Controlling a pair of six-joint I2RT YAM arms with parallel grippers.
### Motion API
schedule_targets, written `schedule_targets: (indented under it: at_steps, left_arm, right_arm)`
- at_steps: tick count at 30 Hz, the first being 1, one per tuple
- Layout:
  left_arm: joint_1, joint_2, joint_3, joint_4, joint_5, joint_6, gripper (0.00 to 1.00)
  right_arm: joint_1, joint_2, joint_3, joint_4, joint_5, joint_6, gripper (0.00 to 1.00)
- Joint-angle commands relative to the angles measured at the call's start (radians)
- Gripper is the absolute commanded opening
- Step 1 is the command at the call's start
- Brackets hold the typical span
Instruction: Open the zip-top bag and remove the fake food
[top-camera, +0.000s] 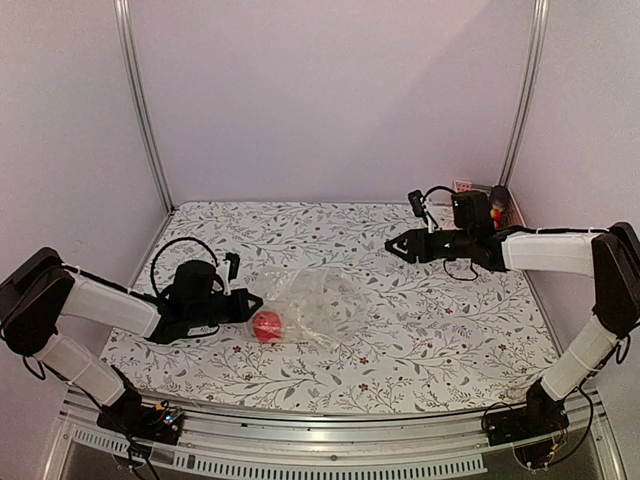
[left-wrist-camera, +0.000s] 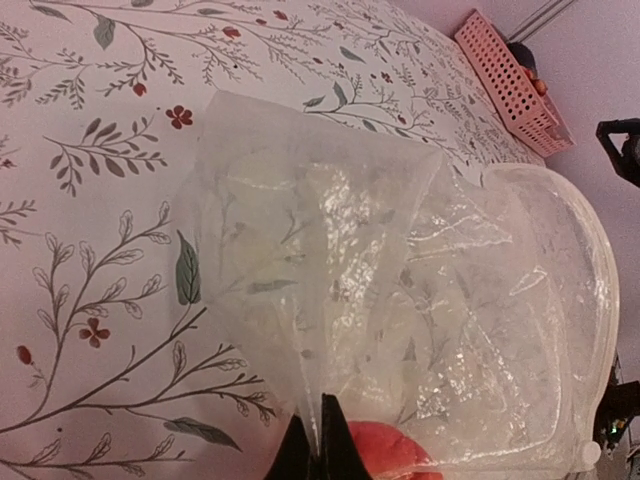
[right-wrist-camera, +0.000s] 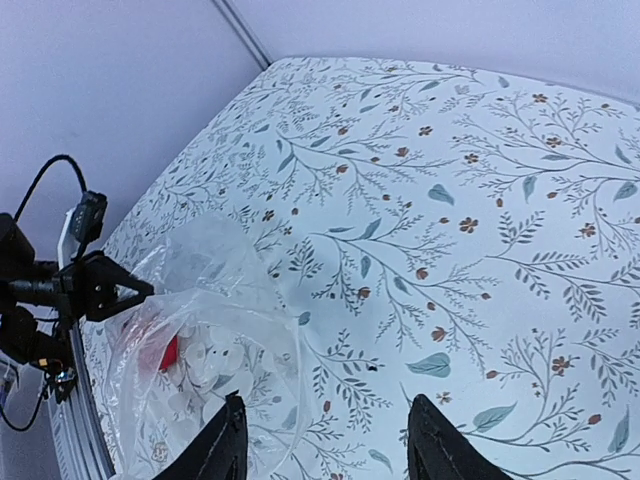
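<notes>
Left pincer (top-camera: 243, 301): I see it clamped on the zip-top bag (top-camera: 318, 303) edge, anchoring it.
Right pincer (right-wrist-camera: 325, 450): apart, empty, free to reach in.
Fake food (top-camera: 266, 326): red piece inside.

The clear, crinkled zip-top bag (top-camera: 318, 303) lies puffed and rumpled, with one round red fake food (top-camera: 266, 326) piece inside its left corner.

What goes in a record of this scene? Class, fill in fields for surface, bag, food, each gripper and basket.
surface: floral-patterned table
bag: clear zip-top bag, crumpled, on the table
food: red fake food seen inside bag
left gripper: shut, pinching bag edge
right gripper: open, empty, apart from bag
basket: pink basket, far corner
</notes>
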Motion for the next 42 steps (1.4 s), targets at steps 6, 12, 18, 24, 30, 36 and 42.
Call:
schedule_targets:
  at_steps: [6, 12, 18, 24, 30, 36, 42]
  left_arm:
    - [0.011, 0.006, 0.004, 0.046, 0.046, 0.005, 0.00]
    - [0.011, 0.008, 0.005, 0.059, 0.066, 0.007, 0.00]
    - [0.010, 0.033, 0.006, 0.100, 0.110, -0.007, 0.00]
    - [0.010, 0.060, 0.015, 0.129, 0.152, -0.027, 0.00]
    - [0.011, 0.129, 0.029, 0.176, 0.198, -0.077, 0.00]
    - [0.010, 0.205, 0.017, 0.282, 0.223, -0.167, 0.00]
    - [0.003, 0.251, 0.000, 0.372, 0.229, -0.224, 0.00]
  right_arm:
    - [0.244, 0.108, -0.024, 0.078, 0.032, -0.148, 0.44]
    - [0.352, 0.163, -0.046, 0.139, 0.102, -0.202, 0.40]
    - [0.429, 0.229, -0.077, 0.233, 0.170, -0.272, 0.40]
    - [0.507, 0.314, -0.070, 0.307, 0.281, -0.328, 0.43]
    - [0.576, 0.373, -0.042, 0.385, 0.306, -0.344, 0.62]
    - [0.624, 0.435, 0.021, 0.399, 0.315, -0.351, 0.70]
    - [0.647, 0.464, 0.074, 0.405, 0.290, -0.328, 0.75]
